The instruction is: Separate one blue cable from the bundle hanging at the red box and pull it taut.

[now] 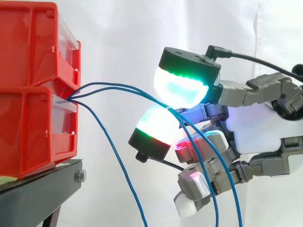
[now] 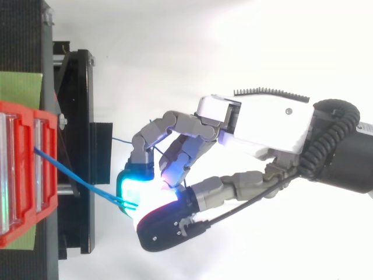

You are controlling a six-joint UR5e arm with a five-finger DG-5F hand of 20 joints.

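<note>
Blue cables [image 1: 118,87] are led out from between the stacked red bins [image 1: 33,90] on the black stand [image 1: 38,189]. Two of them are pinched between two glowing pads [image 1: 182,90] of the hand [image 1: 258,127] near the bins and hang slack below it. A third strand [image 1: 116,158] is seen drooping free.

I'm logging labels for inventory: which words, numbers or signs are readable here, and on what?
None. No readable word, number or sign stands on the red bins, the black stand, the blue cables or the hand; the green sheet under the bins looks blank.
</note>
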